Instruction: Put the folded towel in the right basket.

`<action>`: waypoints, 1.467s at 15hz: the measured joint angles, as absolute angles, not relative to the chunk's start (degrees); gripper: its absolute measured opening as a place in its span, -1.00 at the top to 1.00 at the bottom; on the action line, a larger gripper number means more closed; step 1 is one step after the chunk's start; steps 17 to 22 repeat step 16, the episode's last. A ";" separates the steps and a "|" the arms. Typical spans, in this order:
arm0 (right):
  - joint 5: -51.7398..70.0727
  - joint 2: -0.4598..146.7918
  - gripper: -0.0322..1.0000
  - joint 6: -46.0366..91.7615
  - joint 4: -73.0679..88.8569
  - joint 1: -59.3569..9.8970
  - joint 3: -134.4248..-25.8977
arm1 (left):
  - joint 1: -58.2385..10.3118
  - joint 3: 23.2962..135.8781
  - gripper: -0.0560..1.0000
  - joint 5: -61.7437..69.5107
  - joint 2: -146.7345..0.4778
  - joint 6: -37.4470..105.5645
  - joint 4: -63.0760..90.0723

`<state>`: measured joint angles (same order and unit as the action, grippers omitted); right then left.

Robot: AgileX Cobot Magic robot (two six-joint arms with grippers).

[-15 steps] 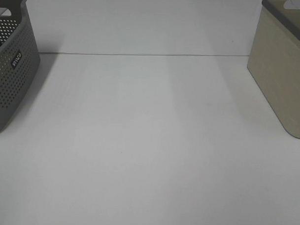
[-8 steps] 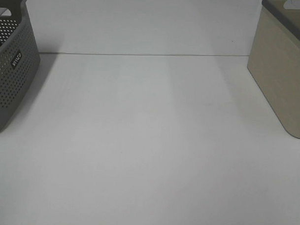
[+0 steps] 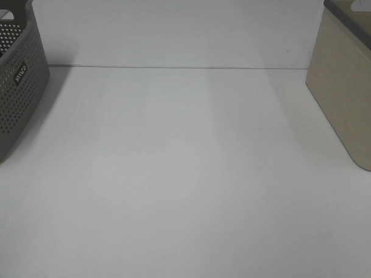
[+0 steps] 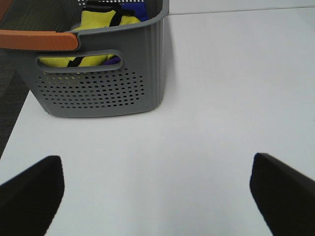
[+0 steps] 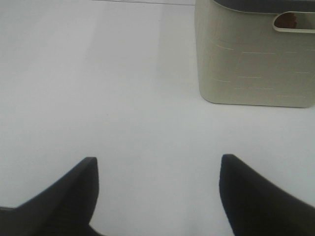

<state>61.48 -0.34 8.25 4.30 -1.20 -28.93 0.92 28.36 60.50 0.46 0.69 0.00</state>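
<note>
No folded towel lies on the white table. The beige right basket stands at the right edge; in the right wrist view something brownish shows through its handle slot. The grey perforated left basket holds yellow and blue cloth. My left gripper is open and empty, over the table in front of the grey basket. My right gripper is open and empty, over the table short of the beige basket. Neither gripper shows in the exterior high view.
An orange bar runs along the grey basket's rim. A white back wall rises behind the table. The table's left edge drops to dark floor beside the grey basket.
</note>
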 joint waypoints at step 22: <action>61.48 -0.34 -0.35 8.25 4.30 -1.20 -28.93 | 0.92 28.36 -0.95 60.50 0.46 0.69 0.00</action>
